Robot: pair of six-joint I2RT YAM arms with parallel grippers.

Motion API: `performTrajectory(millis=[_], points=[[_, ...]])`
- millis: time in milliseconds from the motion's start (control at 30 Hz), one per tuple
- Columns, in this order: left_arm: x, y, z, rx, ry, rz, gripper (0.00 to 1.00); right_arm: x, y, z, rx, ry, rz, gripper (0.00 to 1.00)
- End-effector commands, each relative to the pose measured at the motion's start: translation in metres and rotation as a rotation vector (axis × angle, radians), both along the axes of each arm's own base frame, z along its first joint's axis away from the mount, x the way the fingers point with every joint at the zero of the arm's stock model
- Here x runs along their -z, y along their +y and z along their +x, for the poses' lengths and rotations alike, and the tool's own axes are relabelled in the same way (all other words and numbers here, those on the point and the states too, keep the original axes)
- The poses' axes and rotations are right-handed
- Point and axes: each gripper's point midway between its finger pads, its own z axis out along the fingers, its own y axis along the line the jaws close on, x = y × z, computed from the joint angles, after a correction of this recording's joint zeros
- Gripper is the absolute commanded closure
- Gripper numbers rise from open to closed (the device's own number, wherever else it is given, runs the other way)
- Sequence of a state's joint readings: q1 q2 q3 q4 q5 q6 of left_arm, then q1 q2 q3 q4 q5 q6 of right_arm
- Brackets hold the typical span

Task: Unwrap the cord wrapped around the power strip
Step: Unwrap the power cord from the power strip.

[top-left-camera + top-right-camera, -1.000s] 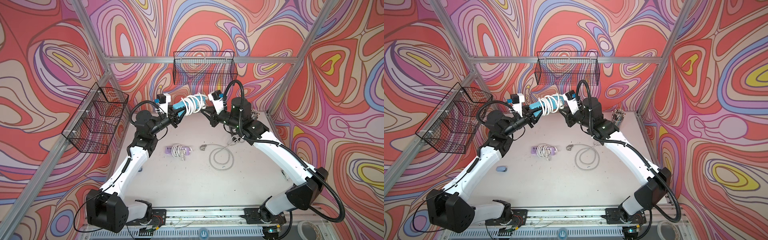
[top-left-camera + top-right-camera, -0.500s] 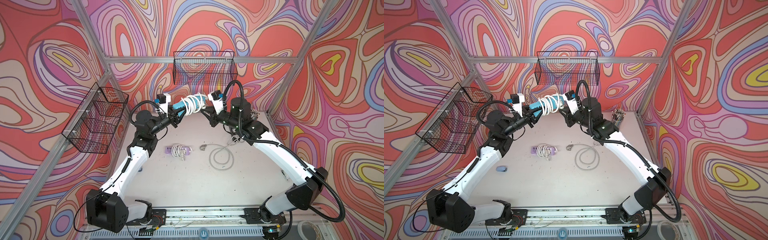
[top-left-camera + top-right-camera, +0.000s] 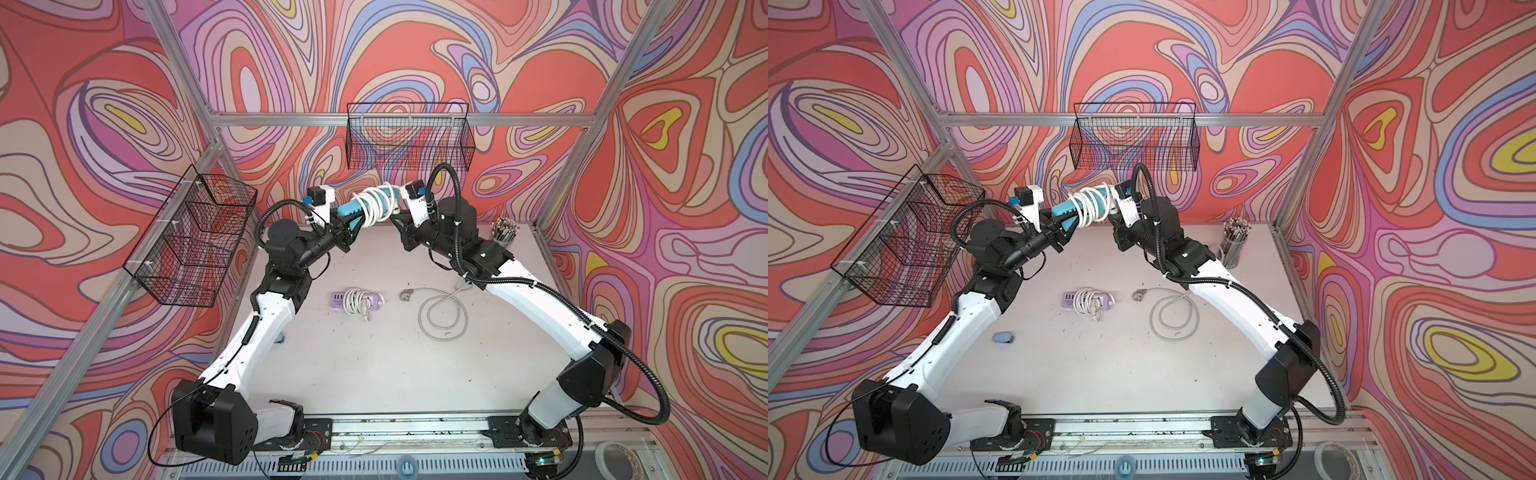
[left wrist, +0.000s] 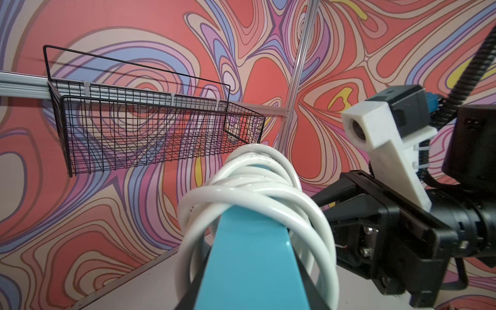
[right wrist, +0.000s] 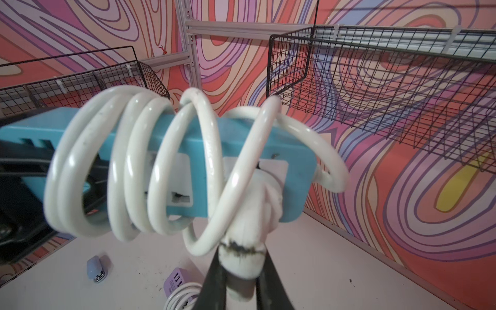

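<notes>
Hanging lengthwise between the arms, the strip (image 3: 345, 209) is clamped in the left gripper (image 3: 345, 223). Right gripper (image 5: 239, 279) pinches the plug (image 5: 251, 206) at its opposite end.

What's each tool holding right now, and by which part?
Left tool clamps the blue power strip by its bare end. Right tool pinches the white plug of the cord, at the strip's other end.

Teal power strip (image 3: 348, 209) held aloft, white cord (image 3: 374, 203) coiled around it
</notes>
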State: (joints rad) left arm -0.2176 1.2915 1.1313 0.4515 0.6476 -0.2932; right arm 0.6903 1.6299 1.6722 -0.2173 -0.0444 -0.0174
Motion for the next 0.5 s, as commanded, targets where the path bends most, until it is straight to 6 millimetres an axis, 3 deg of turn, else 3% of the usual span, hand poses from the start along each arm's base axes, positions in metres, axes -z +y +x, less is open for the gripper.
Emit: performTrajectory(millis=[0,167,267,467], points=[[-0.030,-0.021,-0.031,0.111,-0.116,0.004,1.00,-0.006,0.003,-0.025,-0.095,-0.017,0.000,1.00],[-0.034,-0.021,-0.034,0.117,-0.123,0.004,1.00,-0.009,-0.055,-0.018,0.000,-0.012,0.027,1.00],[-0.036,-0.021,-0.036,0.123,-0.124,0.003,1.00,-0.008,-0.079,-0.017,0.035,-0.007,0.022,1.00],[-0.033,-0.022,-0.033,0.121,-0.116,0.002,1.00,-0.012,-0.075,-0.023,-0.004,-0.006,0.044,1.00]])
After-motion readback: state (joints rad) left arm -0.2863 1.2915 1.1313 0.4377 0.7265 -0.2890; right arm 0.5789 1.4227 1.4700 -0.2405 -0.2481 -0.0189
